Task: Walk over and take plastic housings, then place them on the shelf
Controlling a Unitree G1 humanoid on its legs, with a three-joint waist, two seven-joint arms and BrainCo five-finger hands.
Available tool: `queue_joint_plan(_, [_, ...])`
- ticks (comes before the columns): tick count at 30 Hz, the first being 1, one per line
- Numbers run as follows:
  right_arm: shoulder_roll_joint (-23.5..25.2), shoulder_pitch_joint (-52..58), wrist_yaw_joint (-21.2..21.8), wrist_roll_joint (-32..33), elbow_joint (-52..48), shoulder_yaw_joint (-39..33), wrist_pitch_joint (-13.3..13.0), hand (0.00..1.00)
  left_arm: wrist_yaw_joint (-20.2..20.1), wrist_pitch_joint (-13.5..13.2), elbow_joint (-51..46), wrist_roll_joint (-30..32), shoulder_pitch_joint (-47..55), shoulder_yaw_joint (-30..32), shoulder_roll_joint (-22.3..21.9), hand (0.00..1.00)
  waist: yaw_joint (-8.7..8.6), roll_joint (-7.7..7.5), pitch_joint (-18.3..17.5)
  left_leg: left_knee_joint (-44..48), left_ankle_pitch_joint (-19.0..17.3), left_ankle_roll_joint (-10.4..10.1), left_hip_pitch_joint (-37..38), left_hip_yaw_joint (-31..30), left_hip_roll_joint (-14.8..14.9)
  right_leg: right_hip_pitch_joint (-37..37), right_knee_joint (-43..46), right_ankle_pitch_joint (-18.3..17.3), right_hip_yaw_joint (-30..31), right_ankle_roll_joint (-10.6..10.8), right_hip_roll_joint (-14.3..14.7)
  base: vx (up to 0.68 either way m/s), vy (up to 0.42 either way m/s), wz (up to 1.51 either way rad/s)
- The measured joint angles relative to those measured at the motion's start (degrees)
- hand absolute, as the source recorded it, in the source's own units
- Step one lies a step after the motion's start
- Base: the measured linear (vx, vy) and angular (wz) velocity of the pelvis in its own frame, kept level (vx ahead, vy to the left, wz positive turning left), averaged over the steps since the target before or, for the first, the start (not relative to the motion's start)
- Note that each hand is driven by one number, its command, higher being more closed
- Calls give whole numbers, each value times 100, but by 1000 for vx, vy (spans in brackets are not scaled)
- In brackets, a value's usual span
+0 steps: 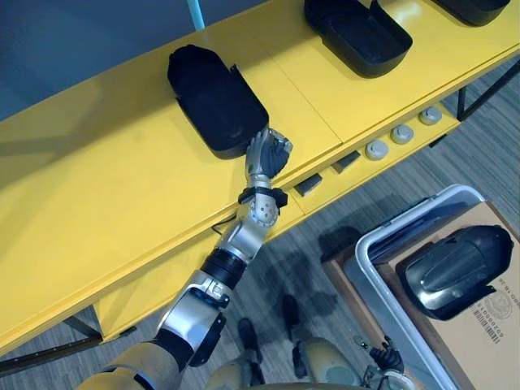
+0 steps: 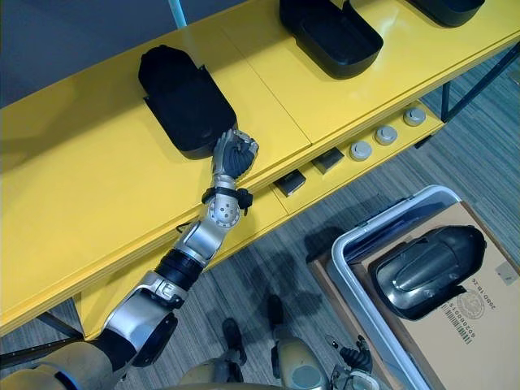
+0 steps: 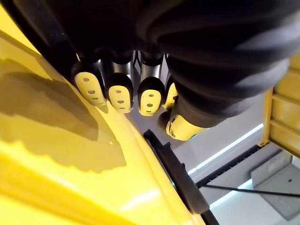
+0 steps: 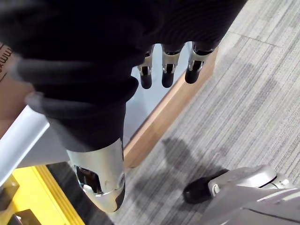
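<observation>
Left eye view: my left hand (image 1: 268,154) is curled and empty, black housing (image 1: 213,97) just beyond it on the yellow shelf (image 1: 97,187) (right hand (image 4: 167,70) hangs loose).

I'm looking down on a long yellow shelf (image 1: 97,187) running slantwise across my view, its top made of flat panels with seams between them. Three round knobs (image 1: 401,134) sit in a row along its lower front edge. Black metal legs (image 1: 461,104) stand under it. Behind it are a dull blue-grey wall (image 1: 65,41) and a teal post (image 1: 196,14); below lies grey striped carpet (image 1: 487,154).
</observation>
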Motion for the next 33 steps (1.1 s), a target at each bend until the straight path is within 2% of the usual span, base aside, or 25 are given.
queue_joint_plan(8, [-8,-7,1,1,159,-7,-1,0,-19,-14,228,-214,23,148,176,100,-12,-1,2,-80,3,-1,154,3,-12,117,-10,6,1,-9,1,0,0,0])
queue_joint_plan(16, [-10,-15,1,1,245,-24,1,0,-36,-86,39,-393,286,74,349,100,-13,-3,4,-119,6,2,185,-86,-37,167,-45,5,-47,-7,-15,3,0,3])
queue_joint_plan(18, [-10,-20,4,1,282,-29,3,0,-71,-120,-436,-494,408,-161,394,100,-15,-2,5,-119,10,0,179,-166,-48,192,-68,5,-101,-6,-29,15,5,14])
queue_joint_plan(22, [-56,-23,7,-1,427,-90,7,0,-175,-489,-2045,-603,955,-561,447,100,-14,9,9,-106,26,27,282,-310,-85,393,-152,-1,-214,1,-70,23,20,17])
queue_joint_plan(25, [-68,-23,10,-1,527,-89,8,0,-271,-728,-3178,-661,1407,-520,530,100,7,11,7,-105,21,33,378,-364,-106,512,-154,-17,-237,22,-94,2,26,11])
queue_joint_plan(28, [-116,-22,19,-1,630,-71,7,0,-269,-931,-4243,-658,1928,-310,639,100,127,21,1,-102,19,38,451,-469,-118,616,-155,-33,-326,41,-111,-20,18,16])
queue_joint_plan(31, [-139,-22,24,-6,680,-57,9,0,-259,-1100,-5083,-710,2499,183,735,100,179,26,-4,-101,20,37,580,-636,-114,811,-154,-90,-475,80,-119,-12,13,27])
queue_joint_plan(32, [-175,-17,32,-6,716,-25,8,0,-264,-1171,-5366,-776,2723,374,809,100,271,40,-34,-100,20,36,599,-668,-116,844,-148,-110,-514,55,-125,-12,17,23])
queue_joint_plan(33, [-222,-19,41,-8,762,12,13,0,-264,-1217,-5554,-801,2864,535,861,100,293,56,-44,-100,24,39,609,-694,-119,867,-152,-111,-539,55,-129,-12,21,18])
